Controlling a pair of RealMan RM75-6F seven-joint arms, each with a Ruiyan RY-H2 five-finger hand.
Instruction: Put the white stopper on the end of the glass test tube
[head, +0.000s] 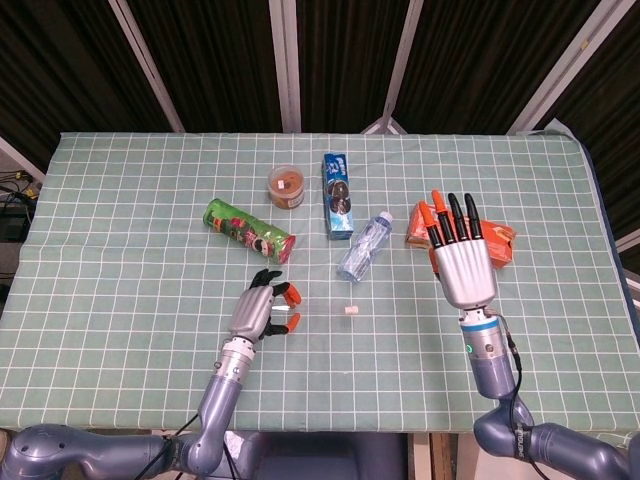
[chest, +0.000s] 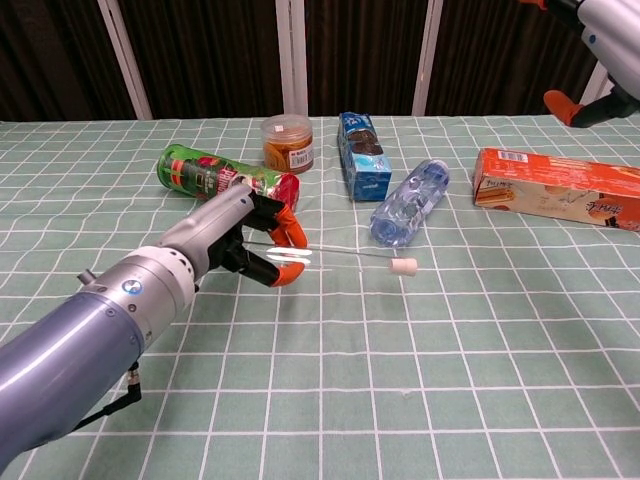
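Observation:
The glass test tube (chest: 350, 257) lies nearly level just above the green checked cloth, with the white stopper (chest: 404, 266) on its right end. My left hand (chest: 250, 238) pinches the tube's left end between orange fingertips (chest: 287, 256). In the head view the left hand (head: 262, 305) sits low at centre-left and the stopper (head: 351, 311) shows to its right; the tube itself is barely visible there. My right hand (head: 462, 255) is raised at the right with fingers spread and holds nothing. Only its edge and thumb (chest: 572, 105) show in the chest view.
A green chips can (head: 248, 230), a brown-lidded jar (head: 287, 186), a blue cookie box (head: 338, 195) and a lying water bottle (head: 364, 246) sit behind the tube. An orange carton (chest: 560, 188) lies at the right, partly behind my right hand.

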